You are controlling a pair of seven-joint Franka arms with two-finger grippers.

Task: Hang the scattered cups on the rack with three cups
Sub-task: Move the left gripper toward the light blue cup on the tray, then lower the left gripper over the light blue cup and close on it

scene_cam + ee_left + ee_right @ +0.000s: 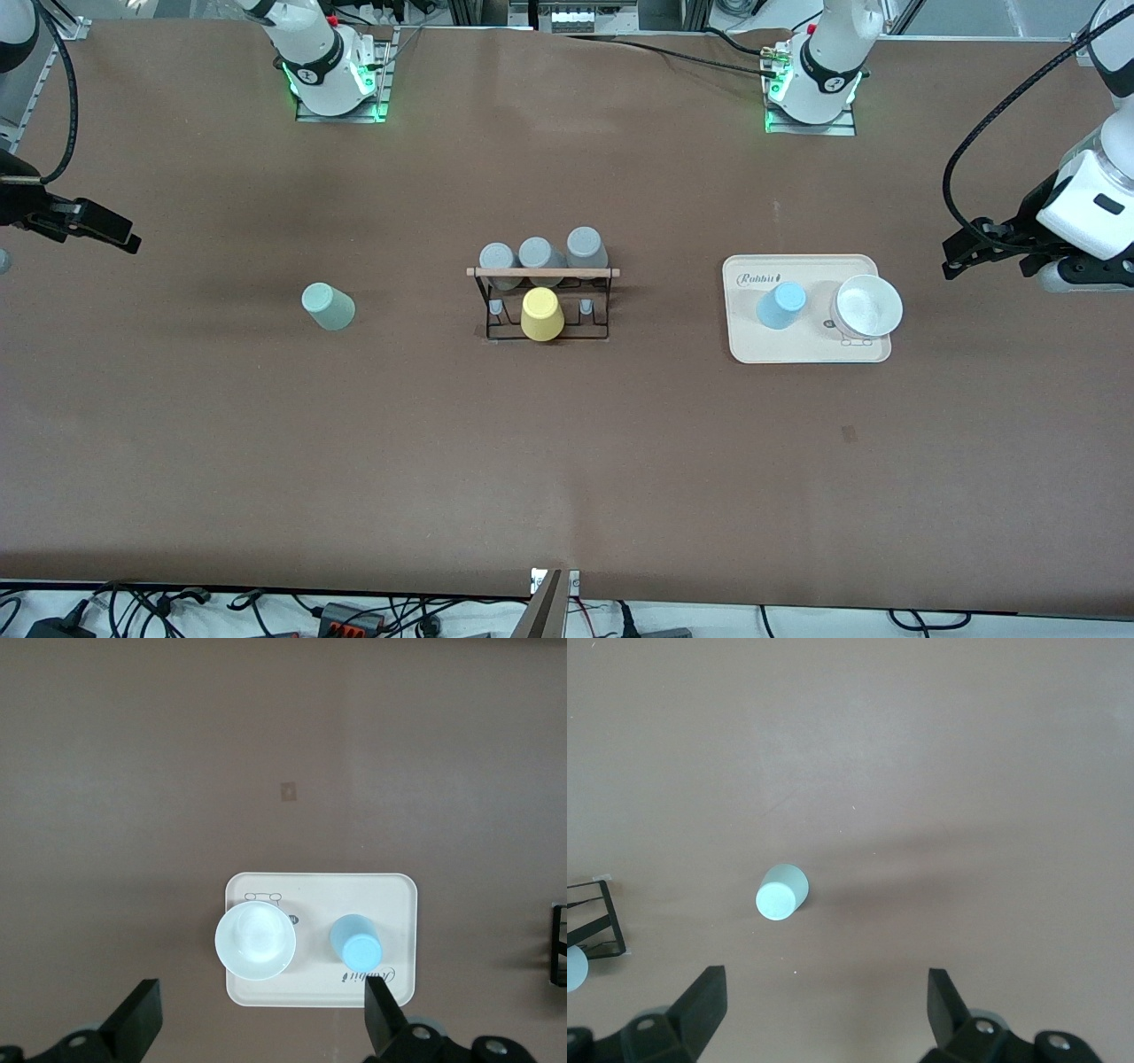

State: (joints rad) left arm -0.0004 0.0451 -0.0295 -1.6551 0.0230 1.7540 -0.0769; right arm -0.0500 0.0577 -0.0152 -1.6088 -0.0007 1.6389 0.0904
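The left gripper [961, 252] hangs over bare table at the left arm's end, fingers [385, 1014] spread wide with nothing between them; its wrist view cuts the fingers off at their bases. Toward the table's middle from it lies a cream tray [806, 352] printed with a word that is hard to read. On the tray a light blue cup [780, 305] stands base up, with a white bowl [868, 307] just beside it at 3 o'clock in the front view.

The right gripper [111, 232] hangs over the right arm's end, fingers [700, 1001] also spread and empty, the arm largely out of frame. The mint green cup [328, 307] stands inverted on the table.

Mid-table, the black wire rack [545, 306] with a wooden rod carries 3 grey cups [538, 256] and a yellow cup [541, 314] on its nearer row. 2 bare pegs flank the yellow cup.
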